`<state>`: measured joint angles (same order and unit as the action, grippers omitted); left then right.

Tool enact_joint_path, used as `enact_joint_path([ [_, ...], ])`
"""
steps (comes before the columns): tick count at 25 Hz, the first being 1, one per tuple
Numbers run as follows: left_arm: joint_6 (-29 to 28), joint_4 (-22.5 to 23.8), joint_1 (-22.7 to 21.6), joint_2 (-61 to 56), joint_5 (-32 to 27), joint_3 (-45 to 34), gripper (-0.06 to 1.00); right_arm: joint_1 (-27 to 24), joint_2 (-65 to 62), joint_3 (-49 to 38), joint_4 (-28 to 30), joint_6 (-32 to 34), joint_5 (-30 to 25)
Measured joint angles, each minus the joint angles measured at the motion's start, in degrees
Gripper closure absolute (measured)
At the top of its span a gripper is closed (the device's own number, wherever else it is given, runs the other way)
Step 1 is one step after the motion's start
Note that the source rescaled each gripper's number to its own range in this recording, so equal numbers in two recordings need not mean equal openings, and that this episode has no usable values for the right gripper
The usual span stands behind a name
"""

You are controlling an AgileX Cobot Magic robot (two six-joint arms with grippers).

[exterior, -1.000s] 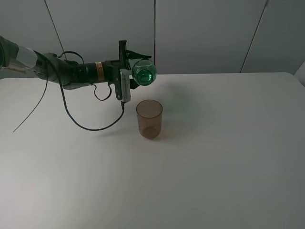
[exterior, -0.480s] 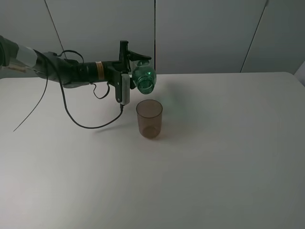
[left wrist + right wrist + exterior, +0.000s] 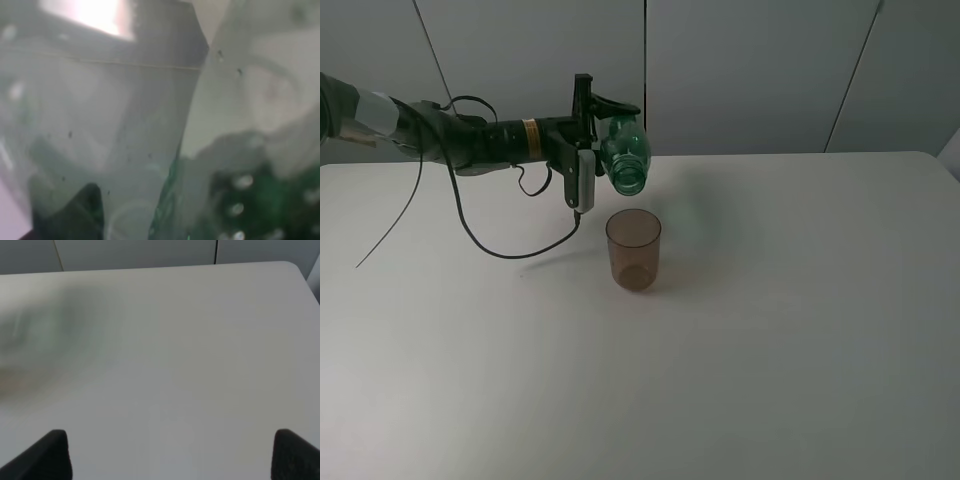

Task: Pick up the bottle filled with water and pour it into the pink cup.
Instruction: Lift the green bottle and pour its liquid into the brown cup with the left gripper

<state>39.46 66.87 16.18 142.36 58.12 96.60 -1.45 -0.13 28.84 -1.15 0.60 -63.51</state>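
Observation:
My left gripper [image 3: 603,135] is shut on the green transparent bottle [image 3: 623,155] and holds it tilted above the table, its open neck pointing down and forward, just above and behind the pink cup [image 3: 633,249]. The cup stands upright on the white table [image 3: 770,330]. In the left wrist view the bottle's green wall [image 3: 235,200] fills the frame, blurred. In the right wrist view only two dark fingertips [image 3: 50,452] show, set wide apart over bare table, with a blurred green smudge at one side. The right arm is out of the exterior high view.
A black cable [image 3: 490,245] hangs from the left arm and loops onto the table left of the cup. Grey wall panels [image 3: 750,70] stand behind the table's far edge.
The left gripper has risen slightly and rotated the bottle, so its neck now points down towards the cup instead of facing the camera. The cup has not moved.

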Motion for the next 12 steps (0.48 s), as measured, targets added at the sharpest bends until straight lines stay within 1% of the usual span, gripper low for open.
enact_joint_path([
  [12, 5.5, 0.0, 0.4, 0.0, -0.2, 0.0, 0.94, 0.0, 0.0, 0.0, 0.0, 0.0, 0.0],
])
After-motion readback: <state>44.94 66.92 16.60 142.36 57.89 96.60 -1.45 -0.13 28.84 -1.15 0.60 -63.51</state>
